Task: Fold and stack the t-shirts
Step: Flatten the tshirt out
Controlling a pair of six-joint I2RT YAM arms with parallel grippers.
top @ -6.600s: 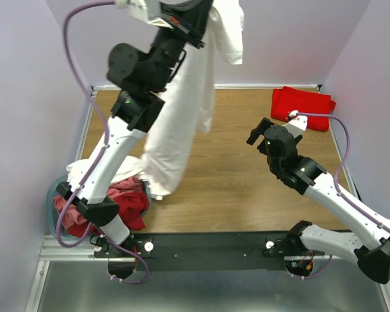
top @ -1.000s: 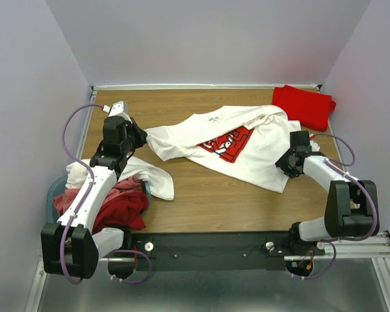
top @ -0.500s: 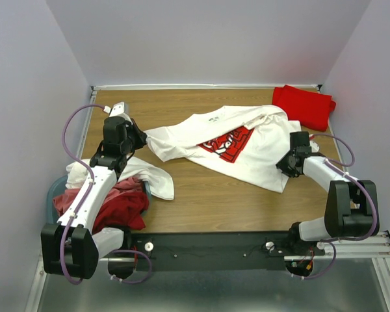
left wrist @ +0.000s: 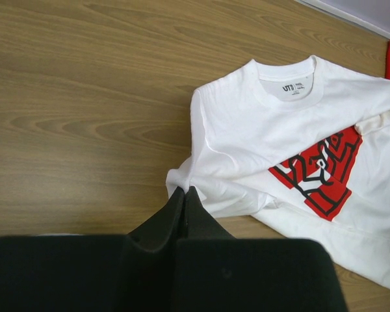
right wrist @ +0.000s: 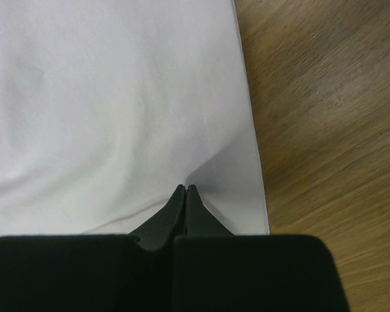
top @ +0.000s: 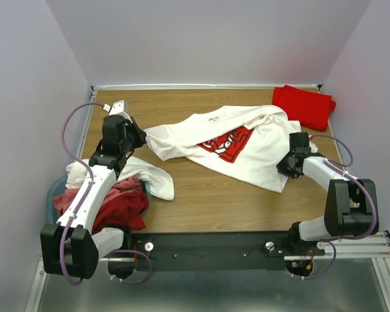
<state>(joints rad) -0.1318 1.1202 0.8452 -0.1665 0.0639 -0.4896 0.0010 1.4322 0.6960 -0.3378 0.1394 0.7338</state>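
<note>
My left end effector point(left wrist: 184, 190) and my right end effector point(right wrist: 184, 188) are both matte black. Between them spreads a white t-shirt point(top: 266, 153) carrying a red graphic point(left wrist: 318, 175) lined in black and white. Beyond my right end effector sits a bright red t-shirt point(top: 303, 106). On the near side of my left one is a heap point(top: 117, 195) of white, dusty pink and deep red cloth. The desk point(top: 201, 201) is mid-brown wood grain.

robotics lab cell: plain lilac walls point(top: 26, 97), wooden table point(top: 208, 201), aluminium frame point(top: 383, 244)

Wood tbl point(top: 201, 201) — white graphic tee point(top: 260, 159), red tee point(top: 303, 106).
</note>
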